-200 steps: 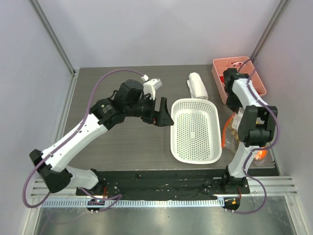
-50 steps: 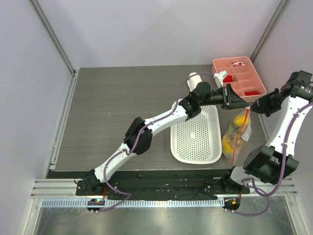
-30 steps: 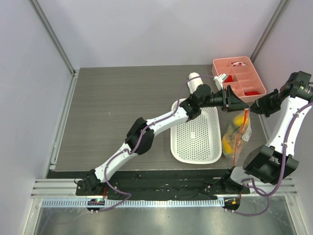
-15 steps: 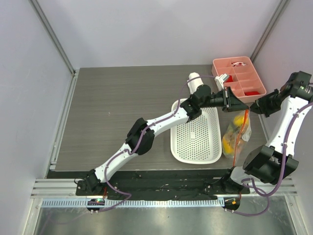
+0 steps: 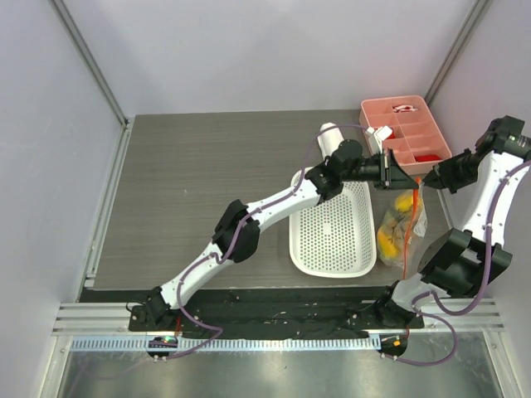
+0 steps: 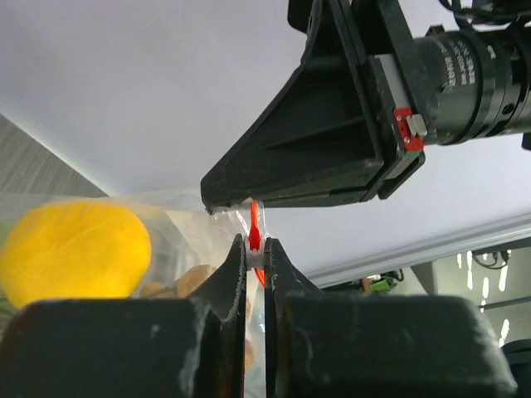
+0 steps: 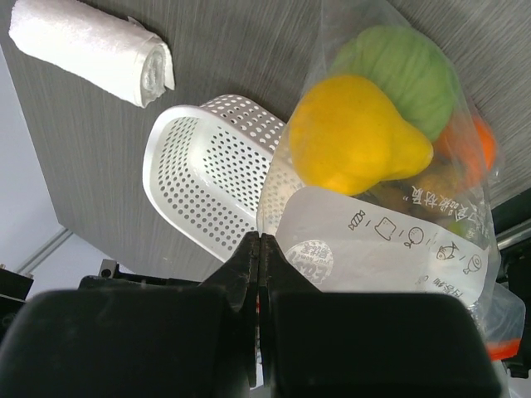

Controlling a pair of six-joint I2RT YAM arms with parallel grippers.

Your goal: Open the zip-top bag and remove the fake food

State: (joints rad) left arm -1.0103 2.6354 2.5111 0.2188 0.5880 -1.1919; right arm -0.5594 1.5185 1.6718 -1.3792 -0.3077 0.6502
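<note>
While the left gripper [image 6: 253, 246] pinches tight on the orange-red zip strip [image 6: 254, 224] and the right gripper [image 7: 260, 245] clamps the clear film beside it, the zip-top bag [image 5: 401, 225] hangs just right of the white perforated basket [image 5: 332, 220], close to the right wall [image 5: 491, 99]. Inside the crinkly plastic sits the fake food [image 7: 357, 137]: a smooth yellow pear and a ribbed green fruit [image 7: 398, 70]. The characters on the bag's white printed panel [image 7: 382, 245] are too small to read.
</note>
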